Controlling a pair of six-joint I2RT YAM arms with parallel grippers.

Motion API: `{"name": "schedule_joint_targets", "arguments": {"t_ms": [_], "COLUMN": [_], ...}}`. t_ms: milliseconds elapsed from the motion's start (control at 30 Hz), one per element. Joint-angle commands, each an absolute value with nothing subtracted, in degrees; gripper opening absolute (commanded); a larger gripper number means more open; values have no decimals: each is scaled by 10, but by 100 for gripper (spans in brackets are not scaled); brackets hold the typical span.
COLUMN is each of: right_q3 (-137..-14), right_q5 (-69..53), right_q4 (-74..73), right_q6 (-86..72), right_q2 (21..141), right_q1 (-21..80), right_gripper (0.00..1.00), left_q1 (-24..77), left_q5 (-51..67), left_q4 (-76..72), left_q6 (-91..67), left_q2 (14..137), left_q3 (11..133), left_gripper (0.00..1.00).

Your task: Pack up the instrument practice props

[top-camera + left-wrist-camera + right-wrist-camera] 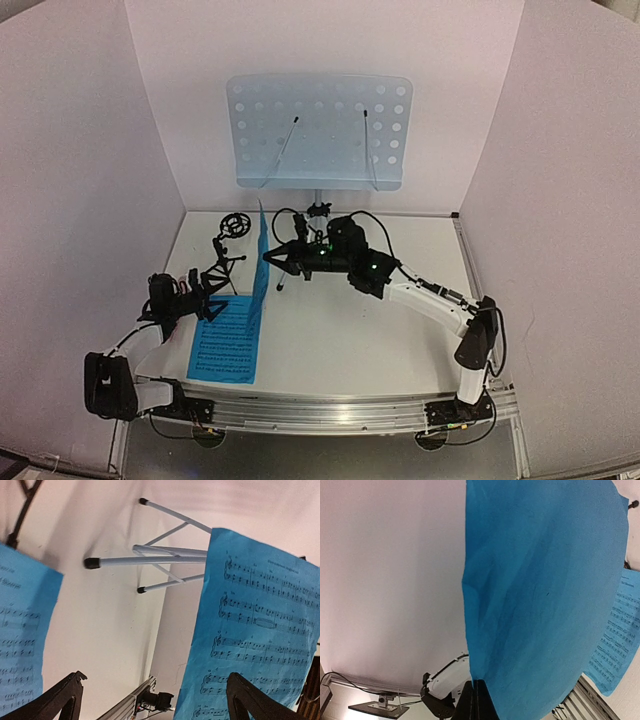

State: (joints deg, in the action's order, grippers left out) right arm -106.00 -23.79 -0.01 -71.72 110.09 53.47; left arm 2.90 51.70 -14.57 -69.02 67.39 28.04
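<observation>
At the back of the white table (340, 330), close to the rear wall, stands the pale, hole-punched music stand (318, 130) on a silver tripod. Its wide desk is tilted back and bare, with two thin black retaining arms lying across it. The left wrist camera catches the tripod's silver legs (165, 555), each tipped with a black rubber foot.

Just left of that tripod is the small black mic stand (234, 226), with a ring holder on top and thin legs splayed below. Whether it stands straight or leans I cannot tell.

The right gripper (276, 258) has its fingers pressed together on the upper edge of a bright blue sheet-music page. This held page (262, 262) stands upright, edge-on to the overhead camera, left of the table's middle. The right wrist camera shows its plain blue back, slightly rippled, pinched between the black fingertips (470, 705). Its other face carries staves of black notation.

The second blue sheet, the flat page (224, 342), lies printed side up on the near-left part of the table, just beside the foot of the held page. Whether the two touch I cannot tell.

The left gripper (213, 298) hovers at the far-left corner of the flat page, jaws wide apart with nothing between them.
</observation>
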Motion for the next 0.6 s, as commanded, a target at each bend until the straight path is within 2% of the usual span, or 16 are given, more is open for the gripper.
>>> {"name": "schedule_joint_targets", "arguments": {"t_ms": [0,233,433,500,567], "right_q3": [-1094,-1128,-1125,-1113,-1090], "right_q5": [-249,-254,-248,-246,-243], "right_q4": [64,86,97,98,98], "right_q6": [-699,-704,-712,-722,-734], "right_q2": [1122,1161,1165,1162,1152], "right_q1": [539,544,545,545,545], "right_gripper": [0,0,0,0,0], "left_q1": [65,126,127,126,116], "left_q5": [512,493,475,478,480], "left_q4": [-422,-551,-532,-535,-516], "left_q6": [-778,-865,-865,-865,-866], "left_q2": [696,740,714,705,692], "left_q3": [251,270,253,254,251], "left_gripper": [100,100,98,87,67]}}
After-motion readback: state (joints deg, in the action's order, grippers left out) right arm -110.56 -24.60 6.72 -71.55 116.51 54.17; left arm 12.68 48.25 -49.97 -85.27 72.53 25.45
